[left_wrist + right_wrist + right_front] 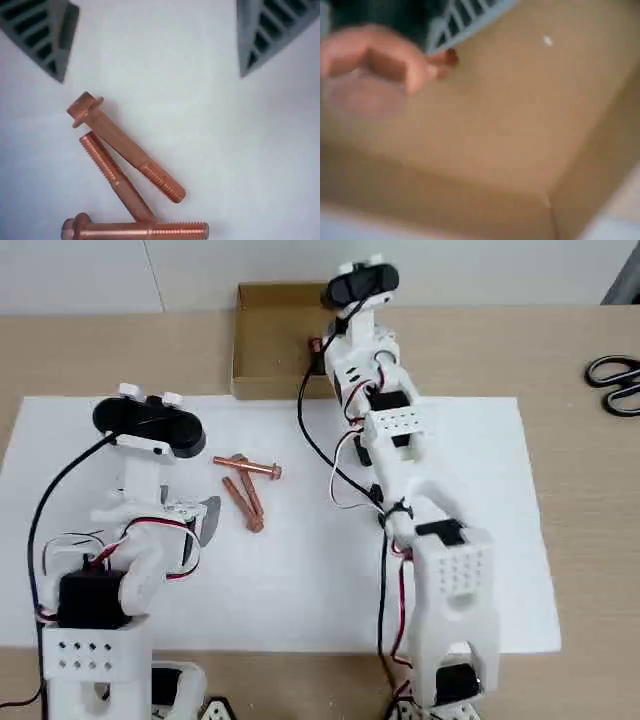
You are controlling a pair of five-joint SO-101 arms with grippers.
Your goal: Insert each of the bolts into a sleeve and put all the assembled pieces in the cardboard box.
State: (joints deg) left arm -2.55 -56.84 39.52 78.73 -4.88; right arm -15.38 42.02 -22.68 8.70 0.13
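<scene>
Overhead, the left arm stands at the near left of the white sheet (300, 580), with three bolts (250, 490) lying loose on the sheet just beside its head. The right arm stretches across to the far edge of the table (560, 360), where the right gripper (320, 340) hangs over the inner corner of the cardboard box (262, 380). It holds a small copper piece (314, 344) at its tip. Scissors (615, 380) lie well apart at the table's right edge.

Up close, the left wrist view shows the left gripper (151, 75) spread wide above the sheet and holding nothing. Below it a flanged bolt (117, 140) lies on a slant and touches a second bolt (112, 175). The far end of that second bolt meets a third bolt (142, 231). The high view gives these only as a small cluster.

Inside the box, the right wrist view looks down on the brown floor and a corner seam, with the copper piece blurred beside a grey finger (465, 17). Whether it is a bare bolt or an assembled one cannot be told.
</scene>
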